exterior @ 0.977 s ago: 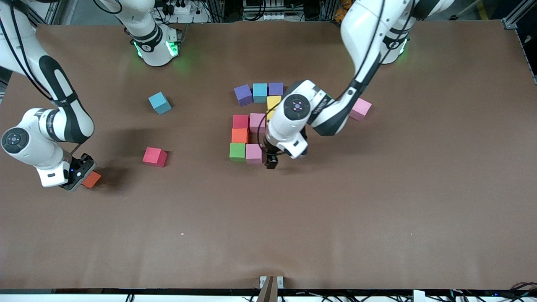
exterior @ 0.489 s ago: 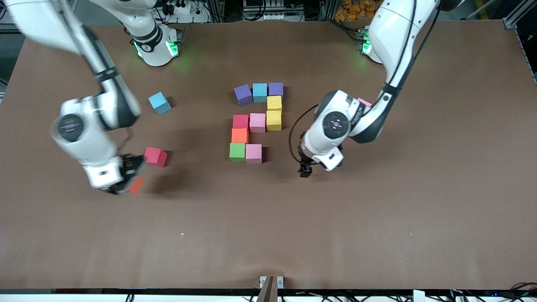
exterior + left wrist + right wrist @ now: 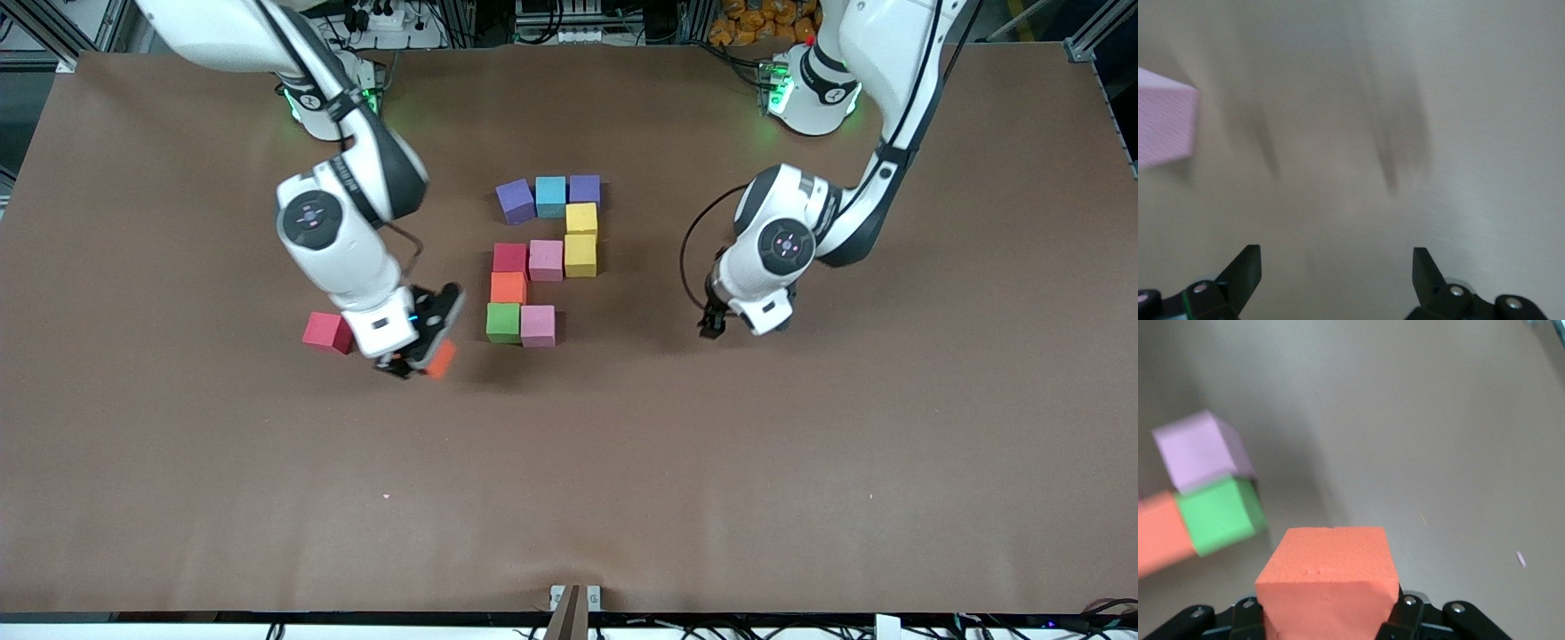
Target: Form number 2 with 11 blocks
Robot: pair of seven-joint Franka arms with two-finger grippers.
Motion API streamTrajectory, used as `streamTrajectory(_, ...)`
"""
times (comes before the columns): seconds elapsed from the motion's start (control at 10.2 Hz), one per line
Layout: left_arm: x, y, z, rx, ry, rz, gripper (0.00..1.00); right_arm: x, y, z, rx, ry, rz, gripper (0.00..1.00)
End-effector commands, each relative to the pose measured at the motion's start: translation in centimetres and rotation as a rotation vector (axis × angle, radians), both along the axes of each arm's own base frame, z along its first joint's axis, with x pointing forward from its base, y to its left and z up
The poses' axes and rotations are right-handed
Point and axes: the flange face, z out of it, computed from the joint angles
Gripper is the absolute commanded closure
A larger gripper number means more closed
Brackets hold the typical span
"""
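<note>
Step in hand, as I read it: the last cube is being carried to the figure. The right end effector (image 3: 425,359) is hanging over bare worktop (image 3: 569,480), just off the nearest row of the number 2 (image 3: 544,258), and is pinching the orange block (image 3: 439,359) between its pads. The right wrist view is showing that cube (image 3: 1328,577) seated squarely in the grip.

The figure is standing mid-worktop with ten cubes down. Its nearest row is holding only a green block (image 3: 503,322) and a pink block (image 3: 538,324); the third cell, toward the left arm's end, is lying bare. My judgement: the carried cube needs to travel over that row, come down into the gap flush against the pink one, and be let go without nudging its neighbours.

The left end effector (image 3: 712,324) is waiting spread wide and carrying nothing, over bare worktop toward its own end.

Hard to make out: a loose red block (image 3: 327,332) is partly covered by the right wrist.
</note>
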Motion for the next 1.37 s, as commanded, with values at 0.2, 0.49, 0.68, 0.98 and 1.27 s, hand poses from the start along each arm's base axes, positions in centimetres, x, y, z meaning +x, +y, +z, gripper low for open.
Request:
streamTrajectory(0.2, -6.2, 6.4, 0.1, -0.019, 0.067, -0.272, 0.0, -2.0, 14.7, -2.4, -0.001, -0.059, 0.156, 0.54)
streamTrajectory(0.49, -8.4, 8.5, -1.6, -0.029, 0.141, -0.355, 0.0, -4.8, 18.9, -4.5, -0.007, -0.034, 0.151, 0.54)
streamTrajectory(0.68, -9.7, 9.9, -2.2, -0.024, 0.165, -0.347, 0.0, -6.1, 20.3, -6.1, -0.04, -0.034, 0.184, 0.52)
streamTrajectory(0.98, -11.0, 10.5, -2.7, -0.017, 0.186, -0.347, 0.0, -5.5, 19.8, -8.1, -0.052, -0.016, 0.178, 0.51)
streamTrajectory(1.27, -11.3, 10.5, -3.1, -0.017, 0.197, -0.348, 0.0, -5.4, 19.1, -9.7, -0.079, 0.021, 0.181, 0.53)
